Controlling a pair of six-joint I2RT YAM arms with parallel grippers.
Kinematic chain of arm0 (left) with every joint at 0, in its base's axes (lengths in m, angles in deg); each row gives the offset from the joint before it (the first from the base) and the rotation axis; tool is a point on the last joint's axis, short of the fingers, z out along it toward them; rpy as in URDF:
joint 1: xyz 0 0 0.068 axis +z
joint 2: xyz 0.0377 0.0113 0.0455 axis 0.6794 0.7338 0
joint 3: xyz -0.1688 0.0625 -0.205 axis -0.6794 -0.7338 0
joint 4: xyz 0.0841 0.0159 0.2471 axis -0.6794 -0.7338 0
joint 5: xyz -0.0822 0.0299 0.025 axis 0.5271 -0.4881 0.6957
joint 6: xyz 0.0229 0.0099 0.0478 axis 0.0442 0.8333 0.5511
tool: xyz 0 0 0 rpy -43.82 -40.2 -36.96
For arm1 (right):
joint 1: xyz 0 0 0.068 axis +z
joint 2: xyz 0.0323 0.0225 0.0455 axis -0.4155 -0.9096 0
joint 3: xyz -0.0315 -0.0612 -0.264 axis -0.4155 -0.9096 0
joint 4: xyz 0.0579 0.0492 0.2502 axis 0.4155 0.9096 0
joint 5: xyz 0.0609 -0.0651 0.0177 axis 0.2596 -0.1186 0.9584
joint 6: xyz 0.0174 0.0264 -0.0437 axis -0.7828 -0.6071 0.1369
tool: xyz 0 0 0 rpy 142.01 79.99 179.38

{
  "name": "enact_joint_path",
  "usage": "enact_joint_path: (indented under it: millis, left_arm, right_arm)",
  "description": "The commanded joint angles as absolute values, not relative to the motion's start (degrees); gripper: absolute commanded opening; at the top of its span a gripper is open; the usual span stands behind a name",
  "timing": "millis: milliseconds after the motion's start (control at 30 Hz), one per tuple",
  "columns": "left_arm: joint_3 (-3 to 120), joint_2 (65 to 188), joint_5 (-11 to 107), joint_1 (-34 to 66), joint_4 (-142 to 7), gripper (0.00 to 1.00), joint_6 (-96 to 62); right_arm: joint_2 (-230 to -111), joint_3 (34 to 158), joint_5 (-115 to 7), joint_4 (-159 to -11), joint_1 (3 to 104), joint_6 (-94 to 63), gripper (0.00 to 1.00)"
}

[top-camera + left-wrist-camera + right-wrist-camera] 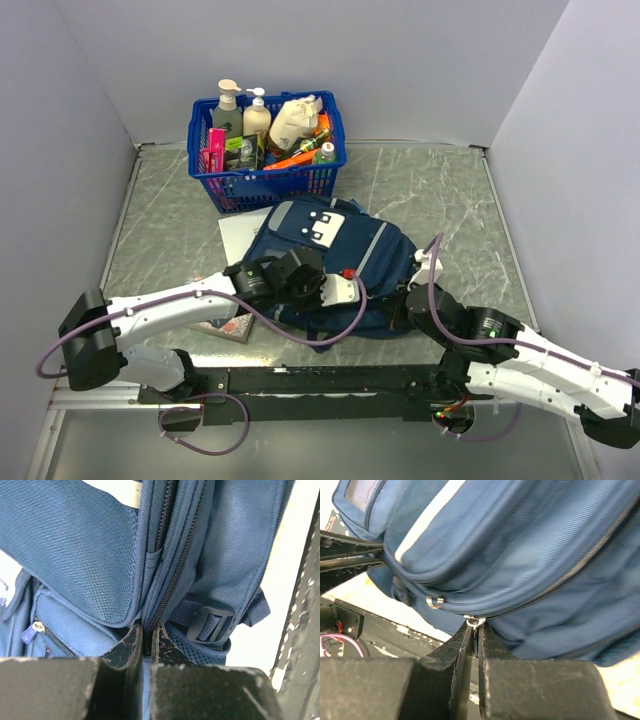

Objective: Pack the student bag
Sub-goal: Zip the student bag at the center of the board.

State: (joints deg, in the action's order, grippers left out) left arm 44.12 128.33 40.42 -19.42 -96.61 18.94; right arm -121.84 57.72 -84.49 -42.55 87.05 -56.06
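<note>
Though patch print blurs, pincers grip student bag.

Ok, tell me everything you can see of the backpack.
The navy fabric backpack lies flat on the table, partly on white paper, front up, white patches toward the basket, a pale stripe down its panel. The left gripper pinches its zipper seam; the right gripper pinches a metal zipper pull.

Your left gripper pinches the navy blue fabric backpack along its zip seam; a grey plastic buckle sits at four o'clock.
</note>
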Motion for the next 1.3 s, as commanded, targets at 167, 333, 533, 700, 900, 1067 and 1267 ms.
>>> enact_joint_path:
  millis: [167,333,533,700,900,1067,1267]
  left_arm:
    - [41.6,123.9,33.6,-12.9,-102.7,0.01,23.8]
    - [41.5,122.8,33.7,-12.0,-103.3,0.01,24.6]
    - [37.9,119.4,33.5,-10.7,-103.8,0.01,26.7]
    - [35.2,115.6,34.4,-10.0,-105.4,0.01,28.1]
    - [29.0,107.5,33.6,-7.7,-108.0,0.01,35.0]
    - [27.7,102.2,36.2,-6.1,-110.2,0.28,36.5]
    - [36.8,101.7,47.6,-6.1,-109.0,0.57,27.2]
  right_arm:
    - [-120.5,62.7,-83.7,-35.7,83.8,-54.4,0.0]
    - [-120.9,63.4,-84.9,-34.2,83.0,-53.7,0.0]
    - [-119.7,65.3,-88.5,-30.8,81.6,-51.7,0.0]
    - [-121.0,65.4,-87.9,-32.0,80.4,-50.1,0.0]
    - [-125.3,65.0,-85.8,-37.6,78.6,-46.2,0.0]
    - [-128.2,65.0,-82.6,-42.3,77.8,-42.3,0.0]
    - [-128.1,62.6,-72.3,-50.7,77.9,-41.4,0.0]
